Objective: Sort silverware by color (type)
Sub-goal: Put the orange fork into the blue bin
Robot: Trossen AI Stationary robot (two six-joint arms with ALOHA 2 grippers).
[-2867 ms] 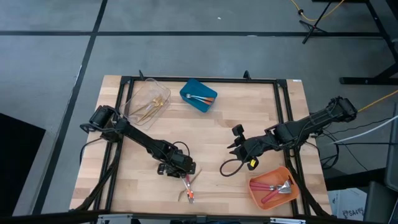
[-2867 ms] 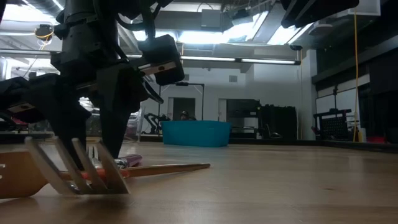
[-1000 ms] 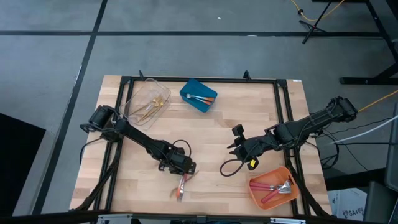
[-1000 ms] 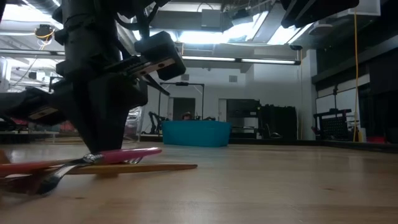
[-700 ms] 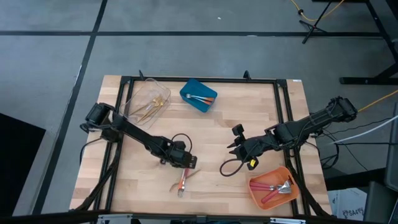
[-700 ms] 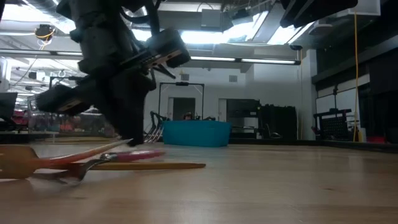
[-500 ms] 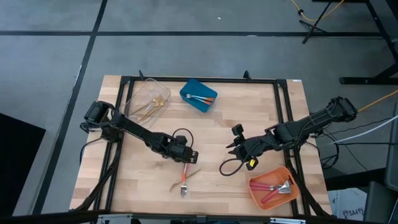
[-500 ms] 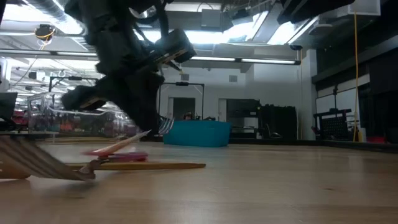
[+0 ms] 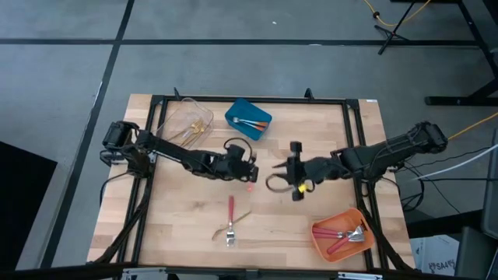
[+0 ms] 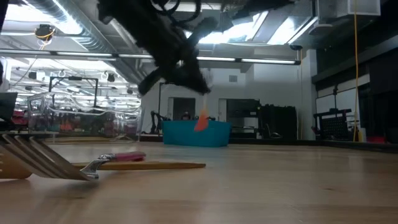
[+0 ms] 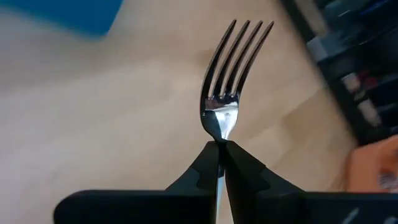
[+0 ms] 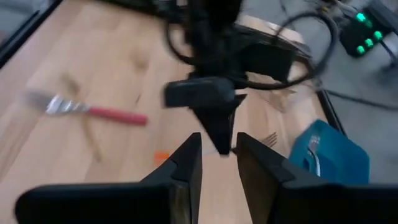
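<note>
High view, mid-frame: holds an orange-handled fork (image 11: 225, 87) pinched tight in left jaws, seemingly offered for handover. Waits opposite with right jaws part-open, gripping nothing.

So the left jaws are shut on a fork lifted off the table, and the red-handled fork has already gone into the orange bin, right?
Not quite. The left gripper does hold a fork, but the high view shows the red-handled fork lying on the table, outside the orange bin.

A pale wooden worktop (image 9: 179, 210) is carrying a clear bin (image 9: 185, 127), a blue bin (image 9: 248, 120) just beside it, an orange bin (image 9: 341, 233) well apart, and a red-handled fork (image 9: 230, 219) lying loose.
</note>
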